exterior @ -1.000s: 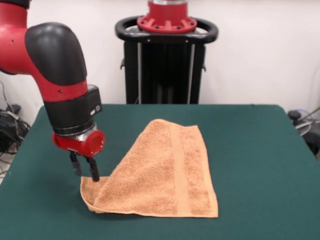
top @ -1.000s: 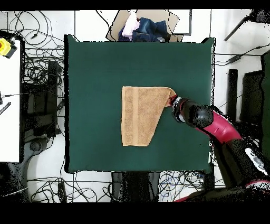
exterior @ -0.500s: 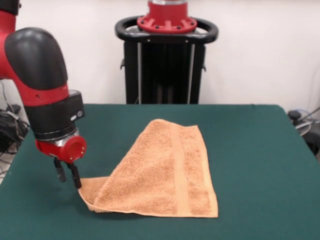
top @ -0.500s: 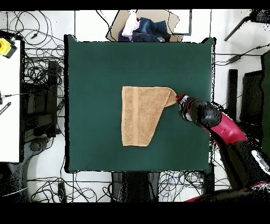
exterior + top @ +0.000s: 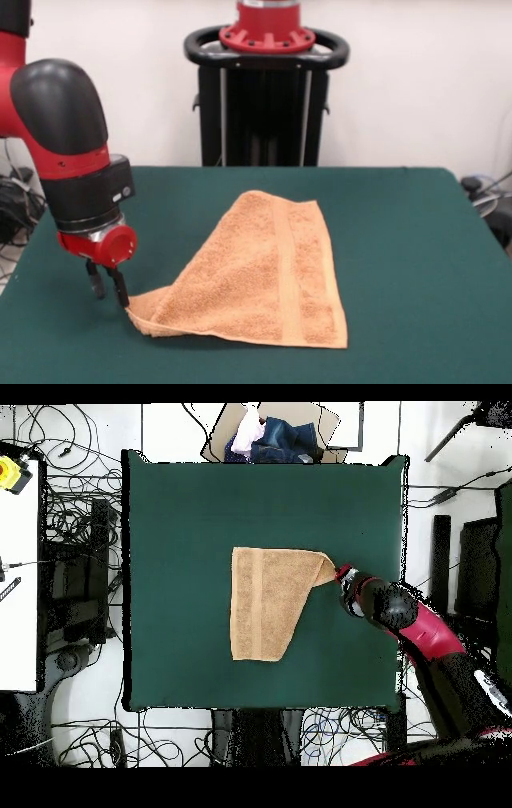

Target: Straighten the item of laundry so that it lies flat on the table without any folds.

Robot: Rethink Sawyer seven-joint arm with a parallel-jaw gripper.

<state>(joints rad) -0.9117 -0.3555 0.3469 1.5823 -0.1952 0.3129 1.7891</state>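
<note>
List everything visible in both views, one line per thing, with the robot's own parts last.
towel: one, orange-tan, mid-table, folded over into a wedge, its pointed corner beside the claw.
table: one, dark green cloth top, under the towel.
pile of clothes: one, blue and pale pink, in a box past the table's top edge in the overhead view.
cables: many, black, on the floor round the table.
side table: one, white, at the left edge of the overhead view.
pedestal: one, black with a red cap, behind the table.
arm: one, red and black.
claw: one, black, at the towel's corner; a grip cannot be confirmed.
</note>
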